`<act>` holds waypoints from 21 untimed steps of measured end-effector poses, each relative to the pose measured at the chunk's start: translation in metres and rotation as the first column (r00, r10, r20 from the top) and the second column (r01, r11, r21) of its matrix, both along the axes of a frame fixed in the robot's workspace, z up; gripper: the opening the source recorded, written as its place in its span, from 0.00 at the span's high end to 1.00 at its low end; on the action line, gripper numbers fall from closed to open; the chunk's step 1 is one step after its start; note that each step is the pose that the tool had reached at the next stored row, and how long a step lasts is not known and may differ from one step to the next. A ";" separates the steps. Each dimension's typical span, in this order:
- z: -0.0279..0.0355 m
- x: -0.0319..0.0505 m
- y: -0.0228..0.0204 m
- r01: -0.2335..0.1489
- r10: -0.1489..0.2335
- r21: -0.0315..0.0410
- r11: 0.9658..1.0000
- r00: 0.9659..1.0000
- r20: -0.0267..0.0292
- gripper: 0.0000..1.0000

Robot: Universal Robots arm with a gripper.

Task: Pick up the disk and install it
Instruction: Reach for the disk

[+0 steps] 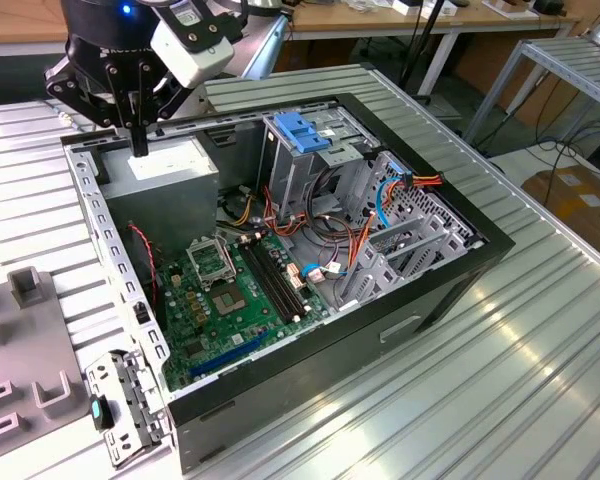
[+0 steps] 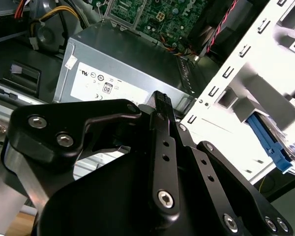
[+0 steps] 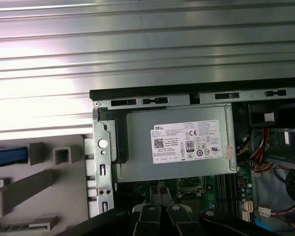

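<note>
My gripper (image 1: 138,148) hangs just above the grey power-supply box (image 1: 165,168) at the back of the open computer case (image 1: 420,300). Its fingers stand together, shut, with nothing between them. In both wrist views the black fingers (image 2: 160,105) (image 3: 152,214) point down at that box (image 2: 123,73) (image 3: 179,145). Of the disk I see little: a blue carrier rail (image 3: 7,156) lying in the grey holder beside the case, and the same rail (image 2: 268,142) beyond the case's perforated side wall. The rest of the disk is cut off by the picture edges.
The upright metal cage with a blue plastic top (image 1: 300,135) stands in the case toward the exterior view's right, with cables (image 1: 380,200) around it. The motherboard (image 1: 230,290) lies on the case floor. The grey holder (image 1: 20,300) sits on the ribbed metal table (image 1: 500,400) at the exterior view's left.
</note>
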State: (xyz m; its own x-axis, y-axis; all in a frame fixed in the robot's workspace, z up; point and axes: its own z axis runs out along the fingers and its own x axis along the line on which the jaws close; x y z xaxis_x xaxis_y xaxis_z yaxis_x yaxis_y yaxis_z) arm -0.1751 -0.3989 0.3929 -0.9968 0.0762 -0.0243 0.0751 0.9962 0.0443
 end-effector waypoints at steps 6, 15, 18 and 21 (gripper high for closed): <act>-0.0001 -0.0047 0.0000 0.000 0.000 0.000 1.000 1.000 0.000 0.89; -0.0001 -0.0097 0.0000 0.000 0.000 0.000 1.000 1.000 0.000 0.89; -0.0001 -0.0113 0.0000 0.000 0.000 0.000 1.000 1.000 0.000 0.89; -0.0001 -0.0129 0.0000 0.000 0.000 0.000 1.000 1.000 0.000 0.89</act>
State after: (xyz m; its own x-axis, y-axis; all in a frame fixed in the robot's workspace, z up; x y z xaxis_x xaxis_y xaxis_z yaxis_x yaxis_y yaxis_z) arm -0.1881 -0.3989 0.3928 -0.9968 0.0762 -0.0243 0.0751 0.9962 0.0443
